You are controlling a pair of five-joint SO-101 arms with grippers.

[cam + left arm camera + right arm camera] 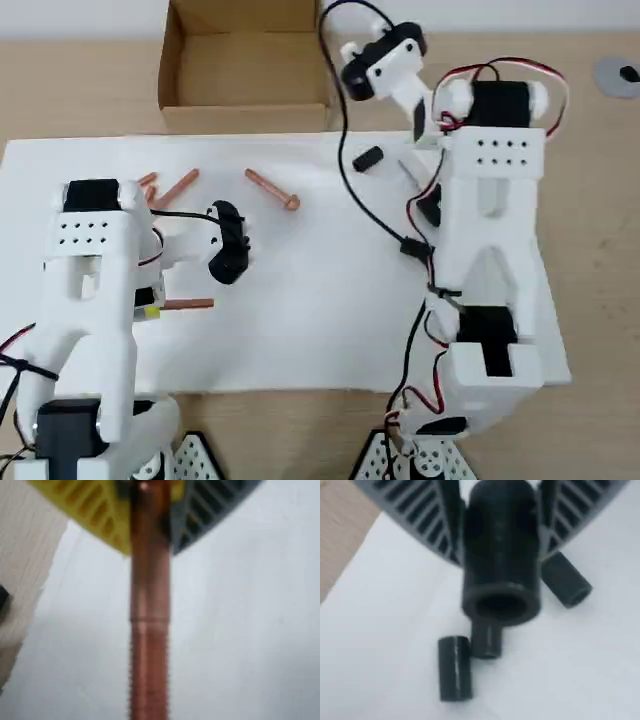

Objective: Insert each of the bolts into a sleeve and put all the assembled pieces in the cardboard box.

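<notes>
Mating the first pair looks to be the step in hand. The left fingers [95, 515] pinch a copper bolt [150, 605] near its head, with the threaded shank pointing away over the white sheet [320, 300] on the bench [600, 250]. The right fingers [415, 520] are clamped on a black sleeve [501, 555], its open bore facing outward. Bolt and sleeve are well apart, at opposite sides of the sheet. Spare bolts [272, 190] lie loose on the sheet near the cardboard box [245, 118], and loose sleeves [455, 667] lie below the right arm. Nothing appears assembled yet. The next move calls for bringing the two arms together and lining shank and bore on one axis before pushing, since a slight tilt would likely catch the thread on the sleeve's rim.
</notes>
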